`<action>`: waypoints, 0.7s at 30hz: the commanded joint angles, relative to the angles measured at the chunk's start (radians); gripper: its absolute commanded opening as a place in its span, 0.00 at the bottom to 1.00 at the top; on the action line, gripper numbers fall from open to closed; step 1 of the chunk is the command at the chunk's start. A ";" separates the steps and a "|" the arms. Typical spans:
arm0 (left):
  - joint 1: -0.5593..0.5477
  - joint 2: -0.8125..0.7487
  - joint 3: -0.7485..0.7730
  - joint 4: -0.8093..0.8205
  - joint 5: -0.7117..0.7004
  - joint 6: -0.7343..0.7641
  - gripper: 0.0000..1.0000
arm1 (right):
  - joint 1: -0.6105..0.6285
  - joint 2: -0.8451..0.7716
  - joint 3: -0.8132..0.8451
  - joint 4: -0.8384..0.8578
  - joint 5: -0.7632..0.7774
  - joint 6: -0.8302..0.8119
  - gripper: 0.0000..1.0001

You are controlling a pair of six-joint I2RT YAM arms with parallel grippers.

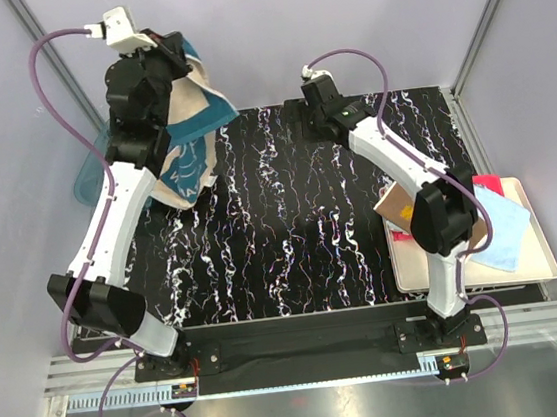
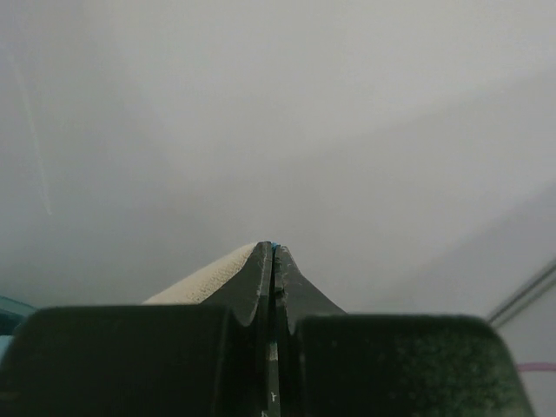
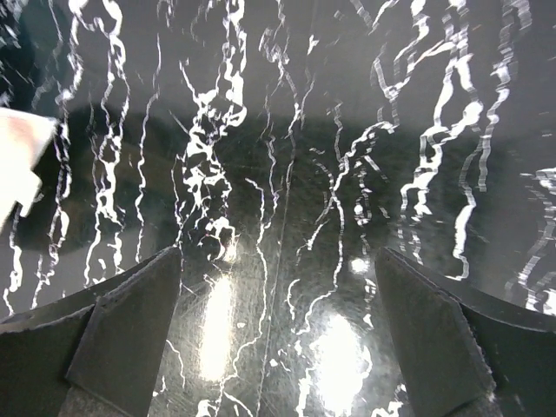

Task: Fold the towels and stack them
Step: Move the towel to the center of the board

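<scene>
The left pincer (image 2: 274, 250) is clenching tight on the teal towel (image 1: 192, 158), its two fingers pressing together with only a thin sliver of cloth edge showing between them in the left wrist view. The arm is holding it high over the far left corner of the desk (image 1: 291, 227), and the towel is hanging down from the grip in loose folds, showing a white line pattern on the teal side and a cream back. The right pincer (image 3: 278, 254) is standing wide open well above the bare black marbled surface toward the far side, grasping and touching nothing. On the cream tray (image 1: 541, 259) at the right edge, a light blue towel (image 1: 497, 229) is lying on top, with a red towel (image 1: 487, 183) peeking out behind it and a brown item (image 1: 396, 205) showing at the left; the right arm is covering much of these. A teal basket (image 1: 89, 180) is sitting mostly hidden behind the left arm. A pale blurred shape (image 3: 22, 161) is cutting into the left edge of the right wrist view, too unclear to identify.
</scene>
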 commanded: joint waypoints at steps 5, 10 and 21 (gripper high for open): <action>-0.146 -0.071 0.129 0.054 0.029 0.171 0.00 | 0.001 -0.212 -0.042 0.073 0.096 -0.029 1.00; -0.229 -0.133 0.140 0.062 -0.008 0.232 0.00 | 0.001 -0.285 -0.079 0.083 0.069 -0.040 1.00; -0.275 0.068 0.253 -0.084 -0.037 0.146 0.00 | 0.001 -0.339 -0.228 0.143 0.005 0.006 1.00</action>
